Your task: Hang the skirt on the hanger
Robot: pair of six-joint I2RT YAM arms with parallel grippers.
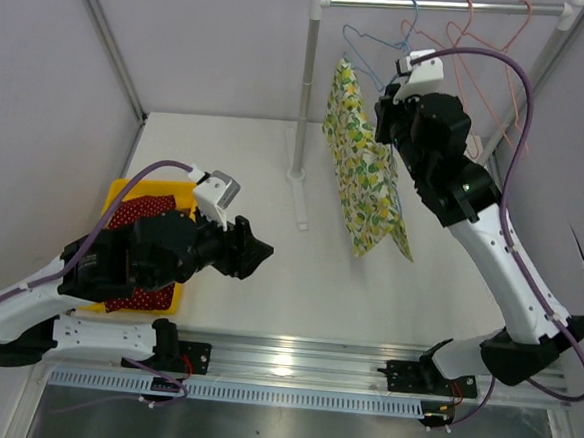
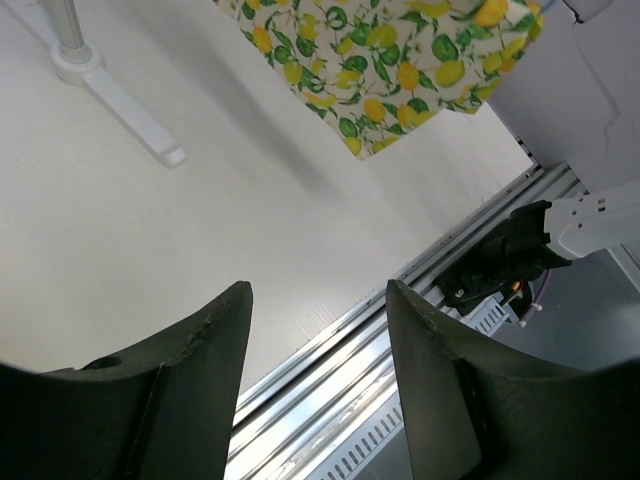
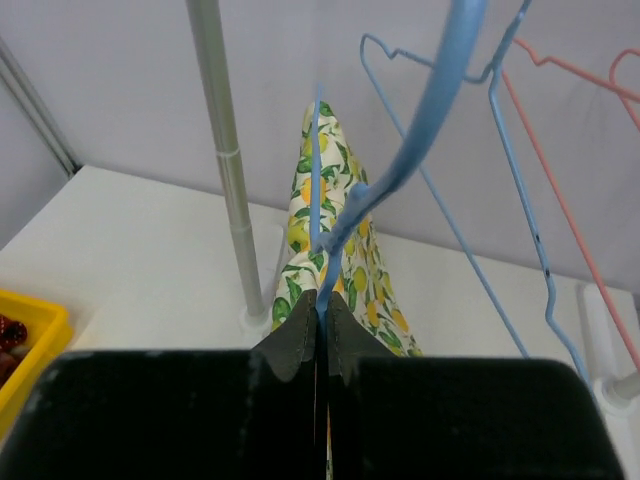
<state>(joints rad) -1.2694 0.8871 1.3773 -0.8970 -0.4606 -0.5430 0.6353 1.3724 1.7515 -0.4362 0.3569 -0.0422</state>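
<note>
Below the rail (image 1: 437,5) at the far side of the table (image 1: 236,155), the skirt (image 1: 361,164) hangs from a blue hanger (image 3: 400,170). It is a lemon-print cloth, folded narrow, with its long axis running up and down. The top edge sits at the hanger wire. The hem points down toward the table and slants toward the near edge in the top view. The left wrist view shows the hem's corner hanging over the tabletop with a shadow below; whether it touches I cannot tell.

The right gripper (image 3: 320,315) has its fingers pressed together on the hanger's wire right at the skirt's top edge. The wire rises from the fingertips and leaves the frame, so its hook is not visible.

Just beside it hang another blue hanger and pink hangers (image 1: 484,52), bare. The rack's post (image 1: 308,80) stands left of the skirt, its foot (image 2: 120,110) flat on the table.

Well apart, at the near left, the left gripper (image 2: 318,300) is partly open and holds nothing. Its arm lies over a yellow bin (image 1: 118,192) with a red cloth (image 1: 147,214) inside.
</note>
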